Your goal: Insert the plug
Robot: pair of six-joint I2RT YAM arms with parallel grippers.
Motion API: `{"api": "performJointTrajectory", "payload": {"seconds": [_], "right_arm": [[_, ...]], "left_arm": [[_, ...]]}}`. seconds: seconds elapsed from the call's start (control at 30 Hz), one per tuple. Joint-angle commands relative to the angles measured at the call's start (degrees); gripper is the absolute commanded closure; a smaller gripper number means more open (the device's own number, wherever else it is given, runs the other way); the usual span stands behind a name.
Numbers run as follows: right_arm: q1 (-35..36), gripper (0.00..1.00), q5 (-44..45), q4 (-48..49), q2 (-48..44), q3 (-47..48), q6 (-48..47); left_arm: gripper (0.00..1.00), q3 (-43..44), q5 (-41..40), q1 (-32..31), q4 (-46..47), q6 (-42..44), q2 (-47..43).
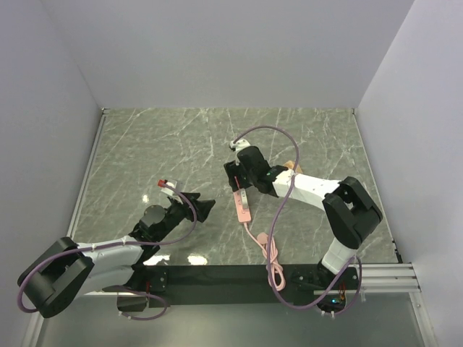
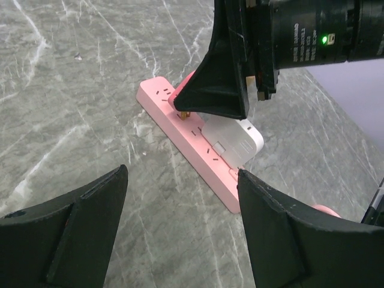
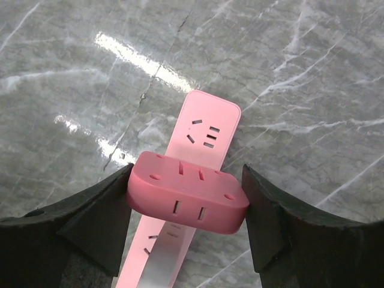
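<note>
The plug, a coral-pink square block with rounded corners, is clamped between the fingers of my right gripper. It hangs a little above the long pale-pink power strip, over the sockets near the strip's far end. In the left wrist view the plug shows under the right gripper's black fingers, with its brass prongs pointing down at the strip. My left gripper is open and empty, low over the table just short of the strip. From above, the right gripper is at the strip's far end and the left gripper lies to its left.
The strip's pink cord runs towards the near table edge. A small tan cube sits behind the right forearm. White walls close in the grey marble table on three sides. A black rail lines the near edge.
</note>
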Motion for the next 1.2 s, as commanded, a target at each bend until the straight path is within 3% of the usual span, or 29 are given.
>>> {"api": "performJointTrajectory", "payload": {"seconds": [0.0, 0.67, 1.17], "right_arm": [[0.71, 1.00, 2.36, 2.97, -2.52, -2.69, -0.26], [3.61, 1.00, 9.13, 14.30, -8.24, -12.28, -1.31], [4.32, 1.00, 11.51, 18.79, -6.66, -11.84, -2.10]], "left_arm": [[0.21, 0.21, 1.46, 0.28, 4.16, -0.29, 0.60], [0.21, 0.21, 2.60, 0.37, 6.63, -0.56, 3.41], [0.21, -0.14, 2.51, 0.37, 6.89, -0.20, 3.59]]}}
